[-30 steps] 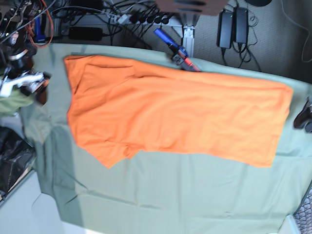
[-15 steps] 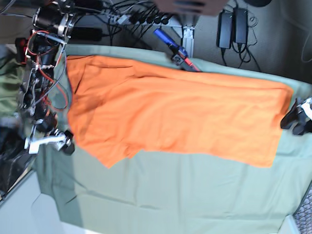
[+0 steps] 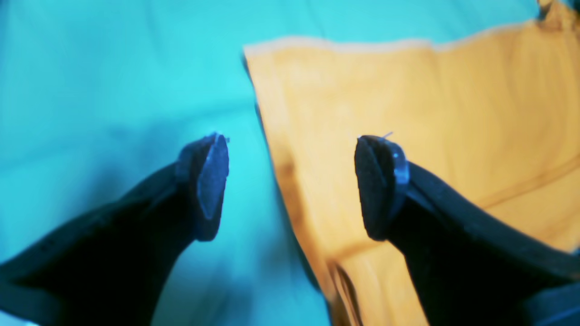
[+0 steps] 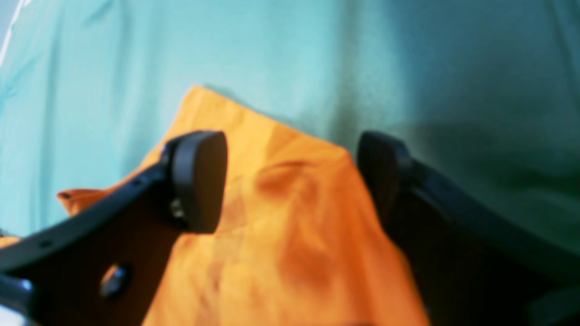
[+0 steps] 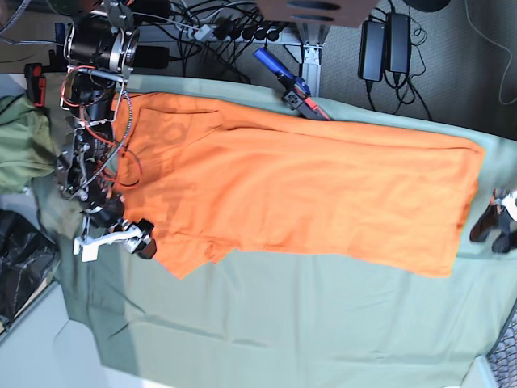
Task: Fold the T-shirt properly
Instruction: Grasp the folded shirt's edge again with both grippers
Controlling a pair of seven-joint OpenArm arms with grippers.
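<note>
**Right gripper open, left partly open, shirt not yet gripped**

Both sets of jaws stand spread, nothing held. T-shirt (image 5: pixel 299 194) lies flat and folded lengthwise on the table cloth (image 5: pixel 283 323), filling the middle. Right gripper (image 5: pixel 133 240) sits at 9 o'clock over the sleeve tip (image 4: pixel 290 217); left gripper (image 5: pixel 494 222) at 3 o'clock, high up and just off the hem edge (image 3: pixel 290 181). Fabric looks thin, limp, light: likely to sag and drag. Pinch corners at the hem and sleeve end, both layers together.

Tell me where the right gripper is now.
In the base view, the right gripper is at the left, open, beside the T-shirt sleeve end; its wrist view shows its jaws either side of an orange corner.
</note>
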